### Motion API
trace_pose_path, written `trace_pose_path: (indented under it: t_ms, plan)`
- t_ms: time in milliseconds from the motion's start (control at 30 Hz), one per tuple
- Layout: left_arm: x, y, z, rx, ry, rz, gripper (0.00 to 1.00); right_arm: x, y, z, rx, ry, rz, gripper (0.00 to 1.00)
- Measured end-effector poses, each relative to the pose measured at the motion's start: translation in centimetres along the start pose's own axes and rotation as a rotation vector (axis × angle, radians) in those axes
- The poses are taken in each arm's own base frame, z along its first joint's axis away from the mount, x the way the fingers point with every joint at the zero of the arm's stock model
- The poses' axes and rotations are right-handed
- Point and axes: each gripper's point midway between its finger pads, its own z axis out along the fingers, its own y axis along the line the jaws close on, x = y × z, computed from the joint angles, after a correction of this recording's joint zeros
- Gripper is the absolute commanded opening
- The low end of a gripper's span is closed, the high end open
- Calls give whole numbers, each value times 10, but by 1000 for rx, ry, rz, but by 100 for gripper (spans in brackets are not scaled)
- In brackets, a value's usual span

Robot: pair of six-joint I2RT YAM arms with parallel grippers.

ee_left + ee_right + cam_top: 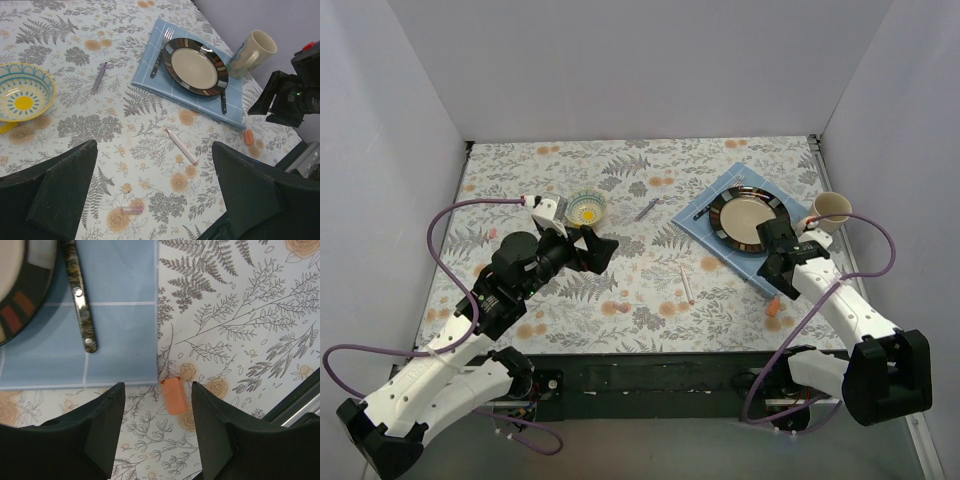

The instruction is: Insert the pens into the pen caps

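A white pen (687,284) lies on the floral cloth mid-table; it also shows in the left wrist view (181,146). A purple-grey pen (647,209) lies further back, beside the bowl (99,78). An orange cap (174,395) lies by the blue mat's corner, between my right gripper's (157,387) open fingers and nearer the right one, untouched; from above it is (773,307). A small purplish cap (128,210) lies on the cloth under my left gripper (154,146), which is open, empty and raised (598,250). My right gripper (775,272) hovers at the mat's near edge.
A blue mat (712,232) carries a dark-rimmed plate (748,220), a fork (160,55) and a knife (80,295). A cream mug (831,210) stands at the far right. A yellow and blue bowl (586,207) sits by the left gripper. White walls enclose the table.
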Motion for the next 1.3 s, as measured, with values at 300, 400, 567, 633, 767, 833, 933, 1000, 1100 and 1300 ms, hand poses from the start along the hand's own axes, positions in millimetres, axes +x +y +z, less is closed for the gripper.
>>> trace_pose_path:
  t_ms: [300, 400, 567, 633, 767, 833, 933, 1000, 1100, 1300]
  plan:
    - [2, -7, -1, 40, 14, -11, 98, 38, -20, 25, 57, 124, -15, 47]
    - [2, -11, -3, 56, 15, -15, 98, 45, -22, 27, 51, 140, -14, 45]
    - [3, -14, -3, 74, 20, -17, 98, 55, -21, 31, 33, 161, -11, 44]
    - [3, -15, -4, 78, 22, -17, 98, 59, -22, 32, 33, 170, -13, 43]
    - [3, -15, -4, 79, 22, -17, 98, 62, -22, 35, 31, 178, -16, 43]
    - [3, -15, -4, 81, 23, -17, 98, 64, -22, 37, 33, 185, -28, 42]
    - [4, -16, -4, 88, 26, -16, 98, 65, -20, 39, 22, 189, -56, 17]
    - [4, -17, -4, 92, 26, -16, 98, 65, -17, 38, -1, 194, -87, 17]
    - [2, -18, -5, 95, 20, -14, 98, 65, -6, 37, -74, 190, -134, 18]
    - [-2, -19, -8, 106, 2, -6, 98, 89, 37, 11, -318, 200, -359, 18]
